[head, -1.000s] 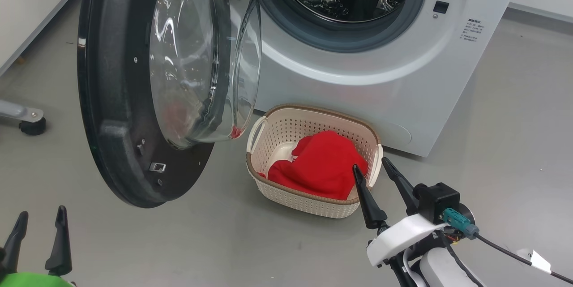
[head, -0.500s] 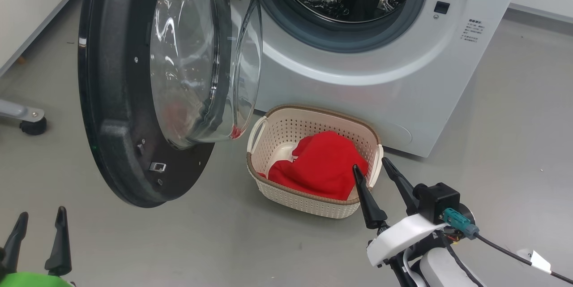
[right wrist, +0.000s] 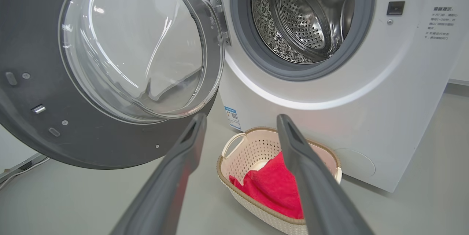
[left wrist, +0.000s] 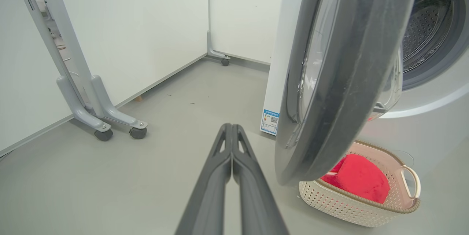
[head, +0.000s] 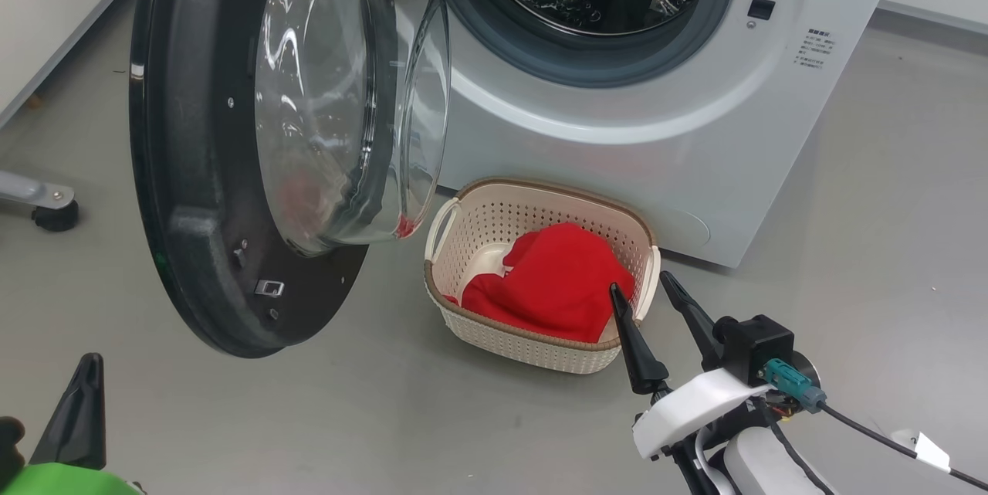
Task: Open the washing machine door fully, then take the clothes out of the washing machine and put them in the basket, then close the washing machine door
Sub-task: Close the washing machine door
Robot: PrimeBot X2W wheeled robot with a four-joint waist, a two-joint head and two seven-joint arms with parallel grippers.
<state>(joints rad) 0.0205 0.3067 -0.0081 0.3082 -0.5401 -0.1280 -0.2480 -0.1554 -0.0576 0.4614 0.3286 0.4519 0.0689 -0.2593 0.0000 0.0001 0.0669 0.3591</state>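
Washing machine [head: 617, 132]: white, steel drum open to view.
Washing machine door [head: 193, 171]: swung wide to the left, glass bowl facing out.
Basket [head: 540, 184]: on the floor, just before the machine's front.
Clothes [head: 556, 283]: red heap inside the basket.
Right fingers [head: 629, 333]: apart, empty, near the basket.
Left fingers [left wrist: 220, 169]: pressed together, empty, near the door's rim.

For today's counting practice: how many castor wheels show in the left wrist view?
3. Two wheels sit under the near stand at left; one under the far stand. More may be hidden.
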